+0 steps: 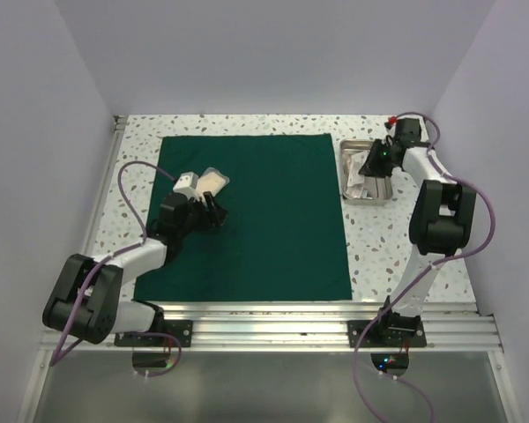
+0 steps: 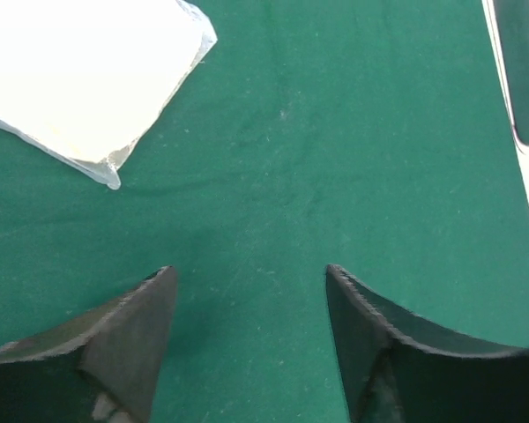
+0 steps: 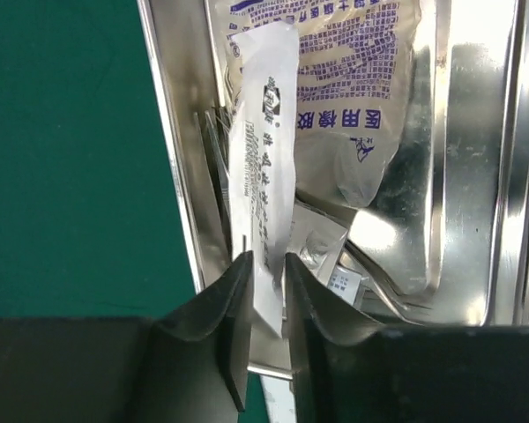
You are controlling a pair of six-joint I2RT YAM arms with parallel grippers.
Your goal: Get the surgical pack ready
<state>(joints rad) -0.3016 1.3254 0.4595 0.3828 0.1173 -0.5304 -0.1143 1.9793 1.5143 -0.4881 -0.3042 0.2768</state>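
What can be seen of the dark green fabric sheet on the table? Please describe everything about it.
The dark green matte fabric sheet lies spread flat as a near square on the speckled white table, with no fold and only faint creases. It covers most of the middle of the table. A white square packet in clear wrap rests on its far left part. The left pincer is over it, open and empty. The small shiny steel tray stands beside its far right corner.

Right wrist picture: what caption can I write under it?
The right tool straddles a long white packet in the steel tray, beside the green sheet.
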